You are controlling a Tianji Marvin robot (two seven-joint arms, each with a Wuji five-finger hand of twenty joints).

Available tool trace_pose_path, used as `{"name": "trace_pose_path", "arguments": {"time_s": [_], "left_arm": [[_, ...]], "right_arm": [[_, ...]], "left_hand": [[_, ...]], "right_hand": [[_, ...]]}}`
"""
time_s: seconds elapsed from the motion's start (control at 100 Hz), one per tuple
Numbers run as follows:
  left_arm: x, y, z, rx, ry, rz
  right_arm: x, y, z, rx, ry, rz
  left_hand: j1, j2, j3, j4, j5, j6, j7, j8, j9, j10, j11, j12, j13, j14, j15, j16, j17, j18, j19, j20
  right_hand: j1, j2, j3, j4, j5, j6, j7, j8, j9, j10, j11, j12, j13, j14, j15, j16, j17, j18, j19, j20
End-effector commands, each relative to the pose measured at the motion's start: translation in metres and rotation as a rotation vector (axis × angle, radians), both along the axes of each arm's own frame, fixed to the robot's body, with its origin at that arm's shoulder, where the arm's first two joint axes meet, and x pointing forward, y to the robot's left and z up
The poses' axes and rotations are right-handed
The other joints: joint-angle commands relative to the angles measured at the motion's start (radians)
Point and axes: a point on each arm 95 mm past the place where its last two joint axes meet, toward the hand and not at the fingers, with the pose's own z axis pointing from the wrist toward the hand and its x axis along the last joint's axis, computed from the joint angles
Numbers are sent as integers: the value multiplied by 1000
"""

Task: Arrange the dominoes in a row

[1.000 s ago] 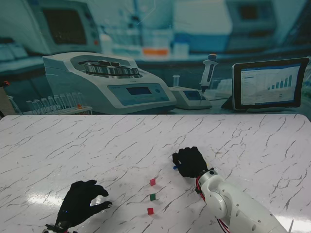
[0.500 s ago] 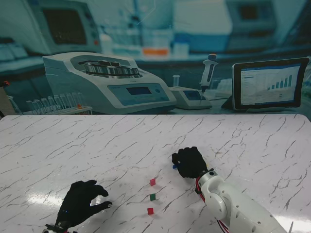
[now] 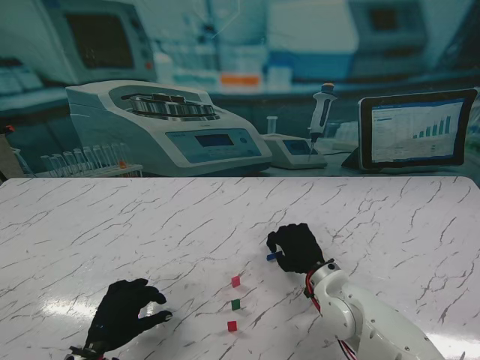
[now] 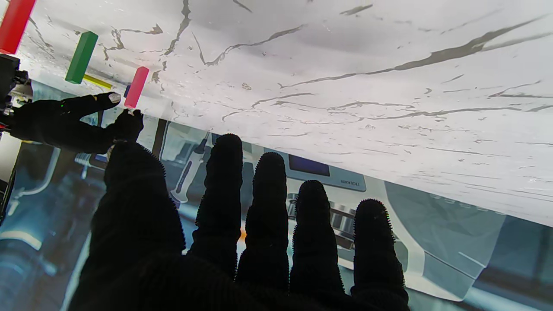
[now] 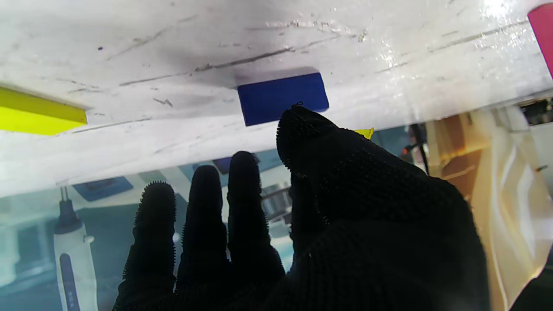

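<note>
right robot hand (image 3: 297,247) fingers apart, touching blue domino (image 3: 271,256) | small, light, hard, tips easily | pinch its long sides

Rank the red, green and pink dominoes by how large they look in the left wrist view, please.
1. Red domino, though the edge cuts it off.
2. Green domino.
3. Pink domino.
The order probably reflects nearness to the camera, so true sizes may be equal.

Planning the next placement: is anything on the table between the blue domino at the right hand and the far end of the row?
Nothing visible. Bare marble lies between the blue domino, at the right hand, and the pink domino at the row's far end.
</note>
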Motion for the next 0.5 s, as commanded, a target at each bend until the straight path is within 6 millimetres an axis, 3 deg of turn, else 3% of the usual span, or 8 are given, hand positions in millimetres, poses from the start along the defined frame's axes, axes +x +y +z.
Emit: {"name": "trace_pose_path", "arguments": {"time_s": [0.0,0.08,0.12,0.15,0.21,0.32,0.49], "left_arm": [[-4,-2,-3,-17,16,-11],[-4,-2,-2,-14,14,-10],[-4,-1,-2,-13,13,-11],[-4,-1,-2,-11,12,-11],[-4,-1,-2,-9,11,-12],[-4,-1,-2,-6,9,-14],[-4,-1,-3,-3,6,-17]], "right_arm": [[-4,4,1,10,6,15],[-3,3,4,3,18,21],[-3,3,5,-6,28,24],[-2,3,5,-11,35,26],[-2,3,5,-17,50,28],[0,4,4,-34,57,26],[0,6,0,-32,71,26]], "left_hand": [[15,9,-14,-6,9,-28,10,8,14,-20,15,14,11,-28,16,14,-3,-18,30,17],[15,8,-14,-6,8,-29,11,8,14,-22,15,14,11,-30,16,14,-3,-19,30,17],[15,6,-14,-6,8,-29,11,7,14,-20,15,14,10,-29,16,14,-2,-20,30,17],[14,6,-14,-6,7,-28,11,7,13,-22,15,14,10,-29,16,14,-3,-21,30,17],[12,4,-15,-6,7,-29,11,7,13,-21,15,14,9,-30,15,14,-2,-22,30,17],[11,3,-14,-6,7,-29,12,7,12,-22,15,14,10,-30,15,14,-3,-22,29,16],[10,1,-14,-5,7,-30,13,7,12,-22,15,14,11,-28,16,13,-2,-23,28,16]], "right_hand": [[-28,18,-1,-11,-48,40,-97,-67,-23,18,-56,-41,-35,18,-33,-23,-17,88,-11,-12],[-70,66,0,28,-12,96,-348,-90,-33,17,-93,-97,-49,10,-54,-27,-21,88,-18,-9],[-83,88,-2,50,7,113,-431,-105,-38,17,-111,-111,-56,6,-61,-31,-22,88,-21,-9],[-87,99,-6,67,22,122,-500,-74,-41,18,-123,-123,-61,5,-66,-35,-23,88,-22,-8],[-87,104,-13,70,35,141,-588,-91,-49,22,-166,-151,-76,2,-84,-46,-26,88,-28,-8],[-81,110,-11,74,49,159,-667,-120,-54,24,-205,-177,-86,1,-95,-56,-30,96,-36,-8],[-85,108,-13,73,59,157,-686,-123,-58,25,-209,-181,-92,-2,-95,-57,-31,96,-37,-7]]}}
